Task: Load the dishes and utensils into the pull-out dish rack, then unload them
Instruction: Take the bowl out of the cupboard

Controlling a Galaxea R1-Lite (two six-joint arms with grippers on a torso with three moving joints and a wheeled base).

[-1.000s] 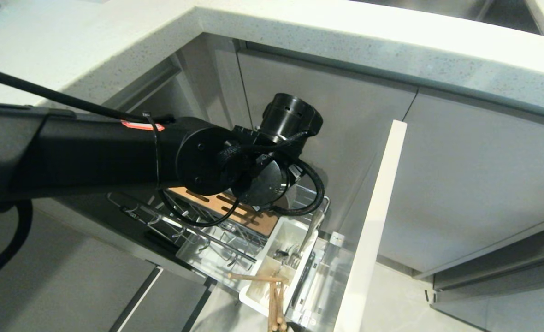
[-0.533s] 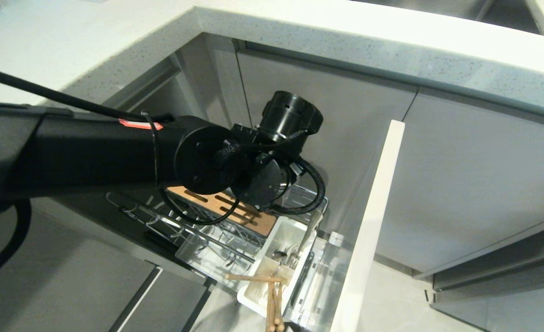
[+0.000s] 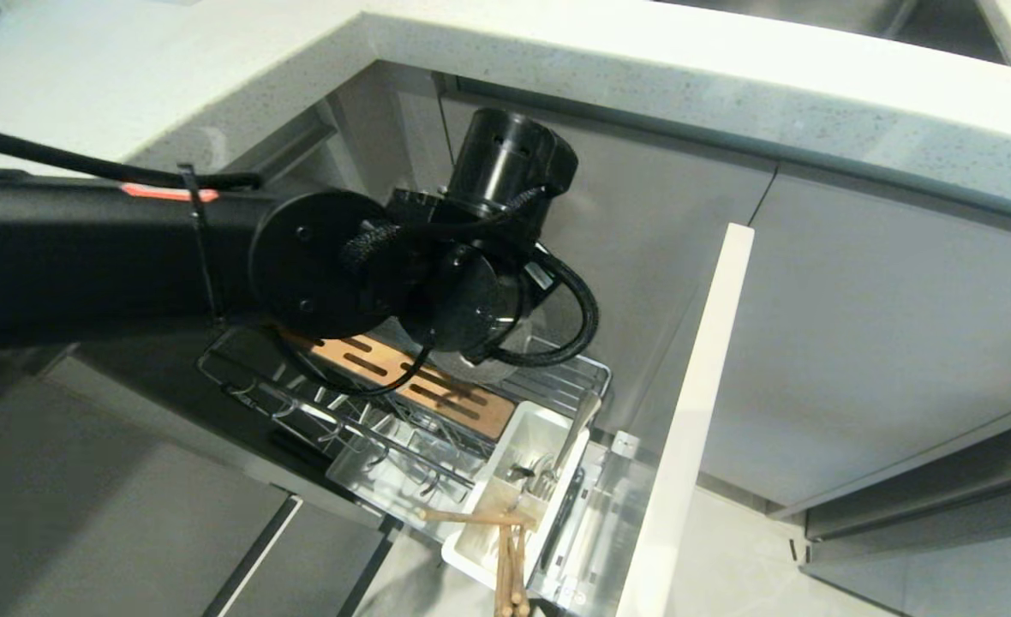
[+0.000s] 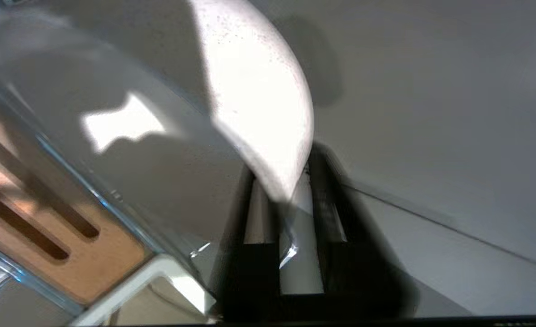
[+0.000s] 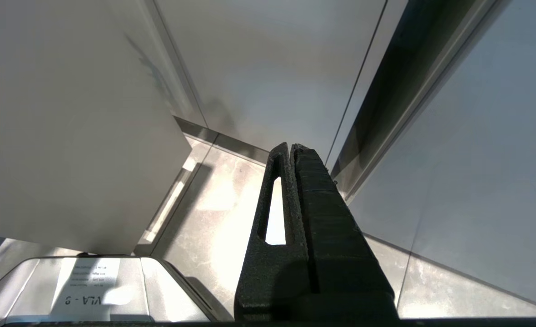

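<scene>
My left gripper (image 4: 290, 200) was closed on the rim of the bowl (image 4: 259, 104), a cream-white one with fine dark speckles. In the left wrist view the two dark fingers (image 4: 259, 213) stood on either side of the bowl's edge, and the bowl rose from them in front of the grey cabinet wall. In the head view my left arm (image 3: 128, 257) reached across from the left and its wrist covered most of the bowl, so from there I could see only its edge below the wrist.

Under my wrist was the rack (image 3: 437, 411), pulled out of the cabinet. Its wooden strip (image 3: 403, 386) with long slots lay along the back part of the wire basket. The white tub (image 3: 514, 488) stood at the near right corner of the rack, beside the pale front panel (image 3: 694, 411). The spoon (image 3: 570, 441) stood in the tub, with its handle leaning against the far rim. The chopsticks (image 3: 505, 548) were in the near end of the tub; one lay across the rim and the others pointed out over the near edge. I could not see the pink plate.

My right gripper (image 5: 290, 154) was shut and empty, with the fingers pressed together. It pointed at the floor beside the cabinet doors, away from the rack.
</scene>
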